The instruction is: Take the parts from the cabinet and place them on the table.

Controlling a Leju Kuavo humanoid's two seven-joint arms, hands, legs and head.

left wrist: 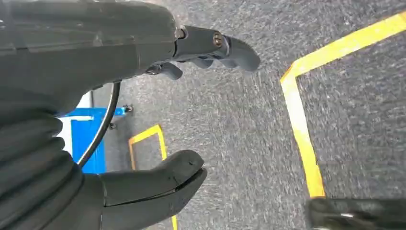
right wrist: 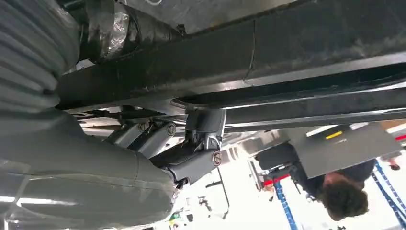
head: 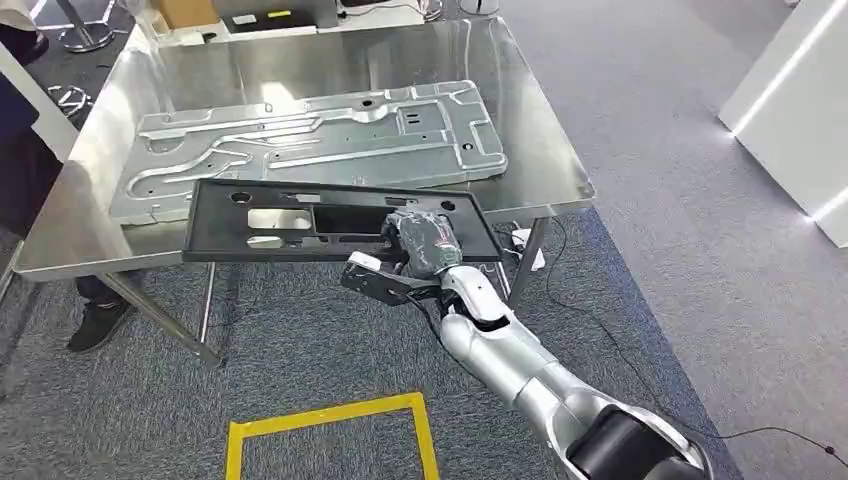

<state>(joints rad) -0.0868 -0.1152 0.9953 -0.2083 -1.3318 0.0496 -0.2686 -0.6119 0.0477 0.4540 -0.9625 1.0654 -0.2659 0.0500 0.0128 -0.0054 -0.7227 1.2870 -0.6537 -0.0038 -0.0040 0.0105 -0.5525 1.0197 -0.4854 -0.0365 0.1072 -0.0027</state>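
A flat black part with cut-outs is held up in the air over the near edge of the steel table, its front rim jutting past that edge. My right hand grips this rim near the part's right end. In the right wrist view its fingers curl under the black part. Behind it a large silver stamped panel lies flat on the table. My left hand hangs over grey carpet, with thumb and fingers apart and nothing between them.
A person stands at the table's left end, a shoe by the table leg. Yellow tape marks a square on the carpet in front. Cables hang under the table's right side. A white unit stands far right.
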